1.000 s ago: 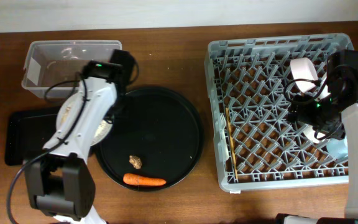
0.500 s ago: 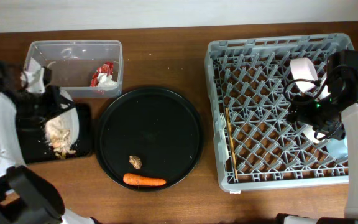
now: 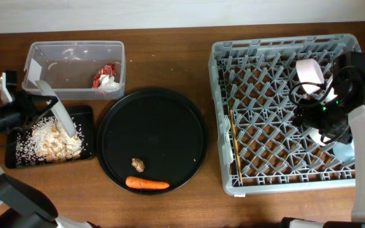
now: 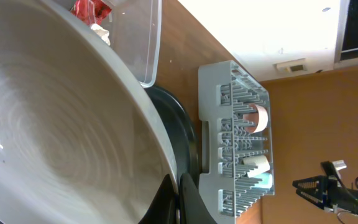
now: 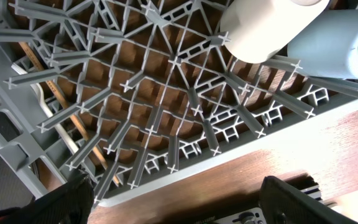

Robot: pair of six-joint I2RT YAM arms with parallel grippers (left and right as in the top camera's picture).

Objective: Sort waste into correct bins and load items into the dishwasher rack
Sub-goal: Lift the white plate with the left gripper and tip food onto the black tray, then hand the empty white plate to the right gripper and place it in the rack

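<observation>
We found the white plate [image 3: 59, 115] clamped at its rim by the left fingers [image 4: 179, 199], which were closed on it. The plate stood tilted on edge above the black tray [image 3: 12, 151], with its lower edge over the heap of rice [image 3: 48, 142]. The rice lay inside the black tray, at the left end of the desk [image 3: 170, 63].

Directly behind the black tray stood the clear tub [image 3: 75, 45], with the wrapper [image 3: 106, 77] in its right end.

To the right of both bins we noted the round tray [image 3: 163, 123]. It carried the lump [image 3: 137, 164] and, just in front of it, the carrot [image 3: 147, 184]. The two lay near each other but apart.

The rack [image 3: 277, 43] occupied the right half of the desk.
- The chopsticks [image 3: 234, 145] lay along its left side.
- The pink bowl [image 3: 309, 69] sat near its far right corner.
- The cream cup [image 5: 266, 25] and the blue cup [image 5: 334, 43] lay side by side on the lattice near its right edge.

The right fingers [image 5: 176, 186] hung over the rack beside these cups, spread wide and holding nothing.
</observation>
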